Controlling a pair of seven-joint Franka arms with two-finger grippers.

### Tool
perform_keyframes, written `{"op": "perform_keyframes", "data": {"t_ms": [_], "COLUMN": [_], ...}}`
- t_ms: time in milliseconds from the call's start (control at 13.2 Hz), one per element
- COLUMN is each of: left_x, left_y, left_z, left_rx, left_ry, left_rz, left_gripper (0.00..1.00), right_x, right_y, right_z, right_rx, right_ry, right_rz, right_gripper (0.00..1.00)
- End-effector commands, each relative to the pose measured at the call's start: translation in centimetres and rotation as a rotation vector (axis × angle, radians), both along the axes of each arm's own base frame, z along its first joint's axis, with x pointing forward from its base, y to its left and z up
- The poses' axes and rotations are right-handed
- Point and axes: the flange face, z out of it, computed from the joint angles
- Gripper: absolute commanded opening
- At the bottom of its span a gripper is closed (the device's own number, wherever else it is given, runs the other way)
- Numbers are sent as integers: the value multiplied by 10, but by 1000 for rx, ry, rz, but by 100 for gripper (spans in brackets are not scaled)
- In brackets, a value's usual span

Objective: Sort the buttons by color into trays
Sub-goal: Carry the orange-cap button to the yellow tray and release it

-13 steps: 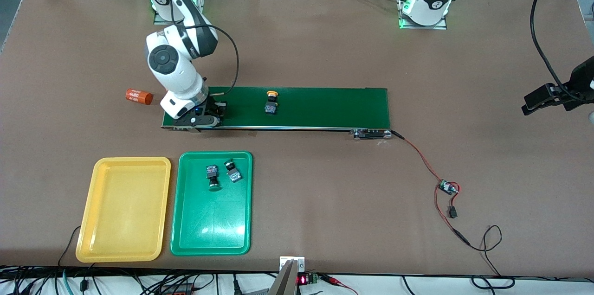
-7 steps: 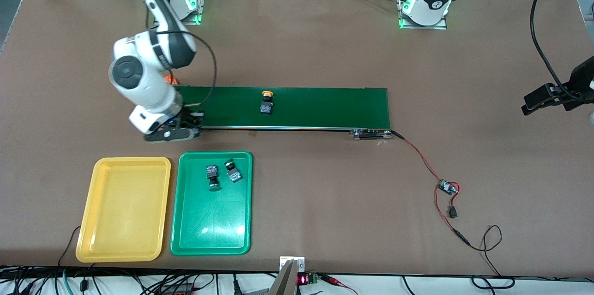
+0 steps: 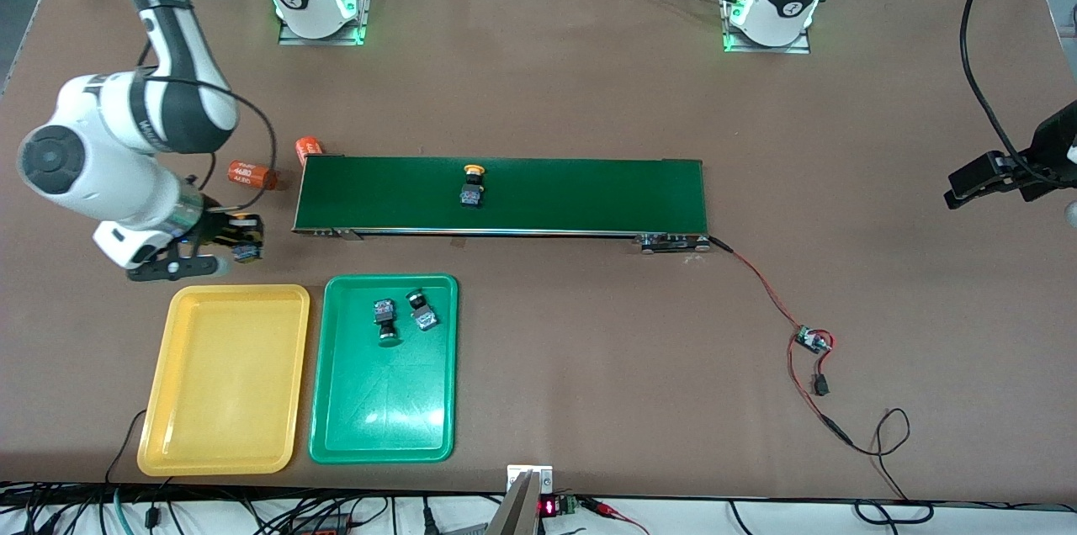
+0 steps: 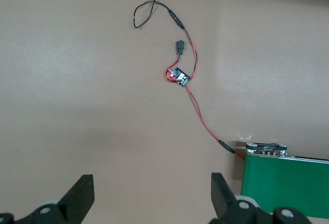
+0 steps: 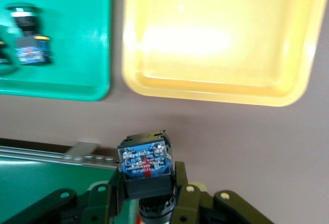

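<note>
One button clamped in right hand — above table near yellow tray.

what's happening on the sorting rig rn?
The right gripper is shut on a button over the table just short of the empty yellow tray. Both green buttons lie in the green tray. A yellow button sits on the conveyor belt. The left gripper waits open.
</note>
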Motion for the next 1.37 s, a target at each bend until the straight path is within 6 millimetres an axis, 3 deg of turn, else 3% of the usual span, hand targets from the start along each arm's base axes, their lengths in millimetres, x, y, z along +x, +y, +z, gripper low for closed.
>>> {"op": "perform_keyframes", "data": {"t_ms": [0,228,455,835,1291], "left_x": [-4,-3,-4,-4,-2], "left_y": [2,2,1,1,2], "left_z": [-2,-5,-6,-6,-9], "left_rx": [-6,-8,-7,-7,-10], "left_ry": [-3,2,10,10,10], "left_rz": [-13,-13,-15,-15,-13], "left_gripper": [100,100,100,100,100], "right_x": [31,59,85,103,118], "right_y": [-30,-67,-98,-105,-105], "right_z": [-11,-30,-64,-96,-111], "right_rx": [19,-39,-80,-115,-143], "right_ry": [-5,-20,-15,-9,-30], "right_rz": [4,1,-17,-10,-2], "right_gripper": [5,5,5,6,7]}}
